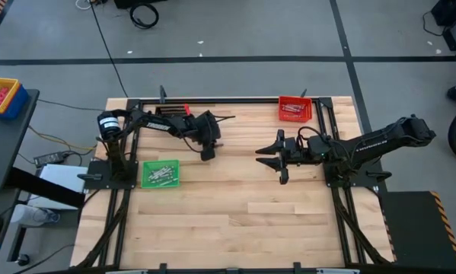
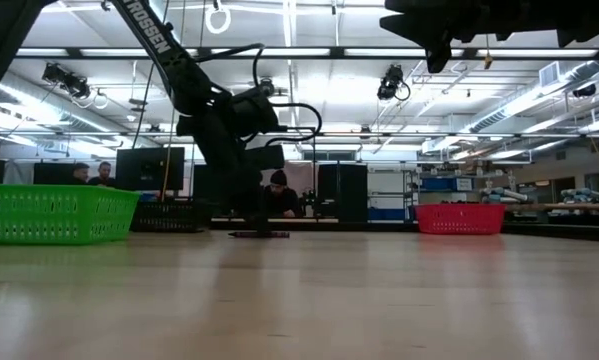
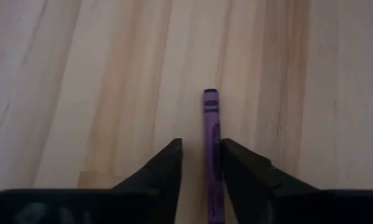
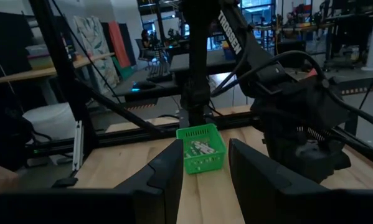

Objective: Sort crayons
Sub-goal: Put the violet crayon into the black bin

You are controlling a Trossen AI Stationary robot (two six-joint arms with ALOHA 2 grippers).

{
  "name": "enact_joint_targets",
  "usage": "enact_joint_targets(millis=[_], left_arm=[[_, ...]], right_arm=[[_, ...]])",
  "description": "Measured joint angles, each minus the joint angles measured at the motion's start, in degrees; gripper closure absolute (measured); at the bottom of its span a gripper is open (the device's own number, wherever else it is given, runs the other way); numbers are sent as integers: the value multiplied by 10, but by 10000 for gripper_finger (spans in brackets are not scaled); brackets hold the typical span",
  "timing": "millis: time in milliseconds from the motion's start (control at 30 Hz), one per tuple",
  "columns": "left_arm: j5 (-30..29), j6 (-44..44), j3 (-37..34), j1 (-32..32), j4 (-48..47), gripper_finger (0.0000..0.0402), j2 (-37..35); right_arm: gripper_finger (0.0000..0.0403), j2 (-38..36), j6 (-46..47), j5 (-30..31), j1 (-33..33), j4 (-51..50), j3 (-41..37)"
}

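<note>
A purple crayon (image 3: 211, 118) lies flat on the wooden table (image 1: 235, 213), left of its middle. My left gripper (image 3: 198, 144) points steeply down over it, open, one finger on each side of the crayon, which runs along the fingers. The low view shows the crayon (image 2: 259, 234) on the table under that gripper (image 2: 264, 226). My right gripper (image 1: 272, 162) hangs open and level above the table's right half, with nothing between its fingers (image 4: 205, 146). Pale crayons lie in a green bin (image 1: 161, 173), and more crayons in a red bin (image 1: 294, 108). My left gripper has one finger (image 3: 236, 158) close against the purple crayon's long side (image 3: 216, 140); I cannot tell whether it touches. The other finger stands clear of the crayon. The fingers come from above, slanting down, and the crayon lies on the table.
The green bin stands near the table's left edge and the red bin at the far right. A black bin (image 2: 169, 215) sits at the far left. A blue and yellow box (image 1: 1, 95) stands on a side stand off the table. People sit in the room beyond.
</note>
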Motion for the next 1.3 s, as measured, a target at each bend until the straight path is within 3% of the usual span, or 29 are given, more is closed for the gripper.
enact_joint_targets(millis=[300, 500, 700, 967, 1133, 1300], left_arm=[[-1, 9, -1, 3, -2, 381, 1], [-2, 12, -2, 3, -19, 364, -17], [-2, 69, -3, 25, -130, 362, -131], [-57, 149, -3, 152, -274, 366, -245], [-66, 156, -4, 269, -263, 367, -241], [-36, 152, -49, 315, -213, 367, -220]], right_arm=[[270, 0, 0, 0, 0, 0, 0], [270, 0, -2, 0, 0, -7, 0], [270, 0, -22, 8, 0, -18, 0], [270, 0, -43, 44, 0, -26, 0], [270, 0, -43, 47, 0, -26, 0], [270, 0, -43, 47, 0, -26, 0]])
